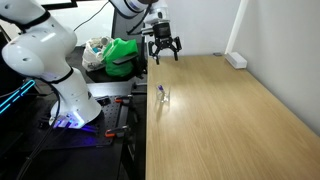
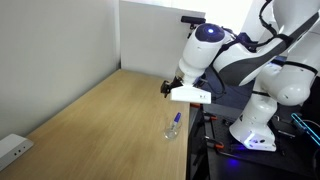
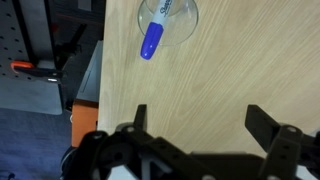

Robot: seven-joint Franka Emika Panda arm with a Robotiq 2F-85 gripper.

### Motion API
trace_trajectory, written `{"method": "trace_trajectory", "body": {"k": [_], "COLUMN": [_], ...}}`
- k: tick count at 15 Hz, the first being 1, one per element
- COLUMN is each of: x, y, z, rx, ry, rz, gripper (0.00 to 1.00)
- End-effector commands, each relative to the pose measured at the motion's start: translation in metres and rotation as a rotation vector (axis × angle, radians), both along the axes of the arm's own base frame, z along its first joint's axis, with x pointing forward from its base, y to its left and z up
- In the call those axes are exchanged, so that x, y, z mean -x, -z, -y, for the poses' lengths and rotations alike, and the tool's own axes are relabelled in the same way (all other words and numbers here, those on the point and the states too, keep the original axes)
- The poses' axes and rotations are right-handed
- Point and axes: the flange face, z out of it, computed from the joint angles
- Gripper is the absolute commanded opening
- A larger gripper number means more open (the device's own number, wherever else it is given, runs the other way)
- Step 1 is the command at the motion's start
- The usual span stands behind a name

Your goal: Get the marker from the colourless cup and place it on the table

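end effector (image 3: 200,115), jaws apart, above marker (image 3: 152,40) in colourless cup (image 3: 186,20) by table (image 3: 235,75) edge; wide wood beside

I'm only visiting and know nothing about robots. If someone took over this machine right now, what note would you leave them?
Gripper: open, empty, hanging above the table, apart from the cup.
Marker: leaning inside the colourless cup, which stands near the table's edge.
Done: nothing yet, the marker is not grasped.
Left: lower to the cup, grip the marker, lift it out, lay it on the table.
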Motion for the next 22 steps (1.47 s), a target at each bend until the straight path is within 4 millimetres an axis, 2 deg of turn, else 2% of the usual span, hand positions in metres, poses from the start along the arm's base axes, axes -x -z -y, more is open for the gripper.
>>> {"method": "trace_trajectory", "body": {"k": [1,3,9,22], "x": [-0.007,-0.007,-0.003,0.015], "y": [0.008,0.014,0.017,0.046], "z": [-0.002,0.002,0.003,-0.024], "rx": [0.007,-0.019,-0.015,0.057], "ry": [0.032,0.000,0.013,0.222], "rz": [-0.033,-0.046,-0.052,-0.022], "gripper": [1.00,1.00,1.00,1.00]}}
